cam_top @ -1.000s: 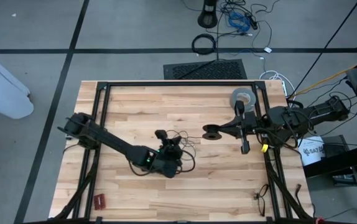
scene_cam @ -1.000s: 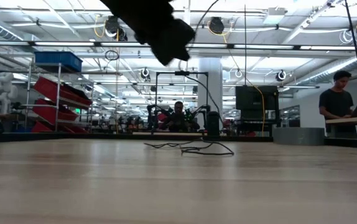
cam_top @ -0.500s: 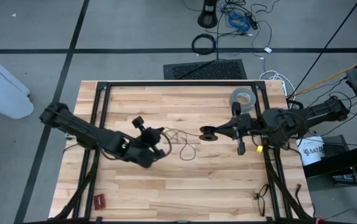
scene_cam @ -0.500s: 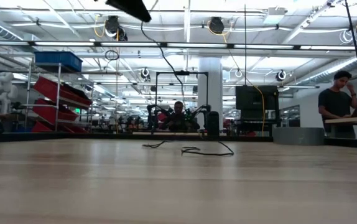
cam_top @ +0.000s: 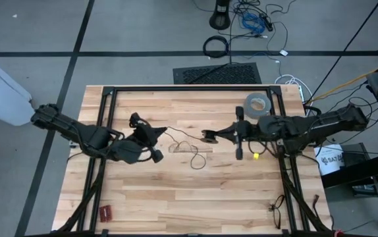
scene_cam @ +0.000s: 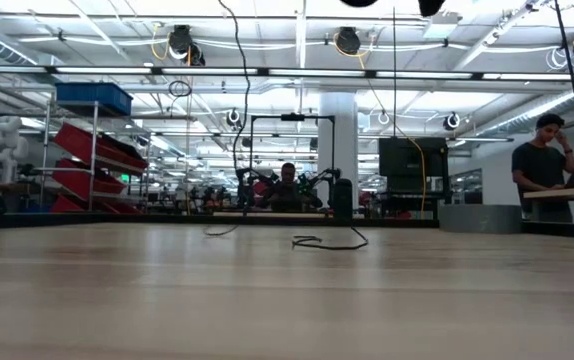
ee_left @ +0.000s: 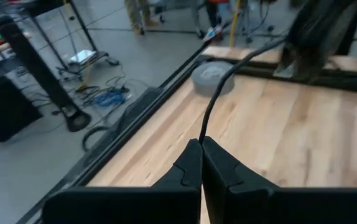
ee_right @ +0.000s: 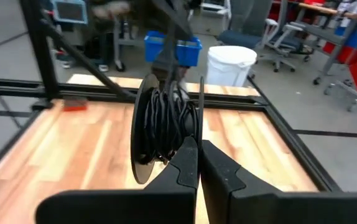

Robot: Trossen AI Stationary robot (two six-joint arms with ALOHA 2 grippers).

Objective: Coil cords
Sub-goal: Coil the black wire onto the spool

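1. At the table's left side, the left gripper (cam_top: 157, 133) of the dark, jointed left arm hangs above the pale butcher-block wooden table (cam_top: 176, 191); its two matte black fingers (ee_left: 188, 169) are pressed together on the thin black wire (cam_top: 188, 146), which leaves their tips in the left wrist view as a smooth, glossy strand.

2. From that pinch the wire runs toward the right arm, sagging to the boards between the two grippers, where it lies in loose, irregular loops; in the low view one strand drops from above to the tabletop and a flat, wavy loop rests just beside it.

3. The wire is far thinner than either gripper's fingers, round and limp.

4. Its other end is wound as a tight bundle of many turns on a small black flanged plastic spool (ee_right: 161, 134), which sits at the tips of the right gripper (cam_top: 210, 137).

5. The right gripper's black fingers (ee_right: 188, 163) are closed with no gap showing and clasp the spool's thin disc-shaped flange by its edge, the disc standing upright in the right wrist view.

6. Beyond the right gripper, near the table's far edge, lies a grey ring-shaped roll of tape (cam_top: 257, 104); a small yellow speck (cam_top: 255, 156) sits on the right arm.

7. A black metal frame (cam_top: 189, 88) borders the planks.
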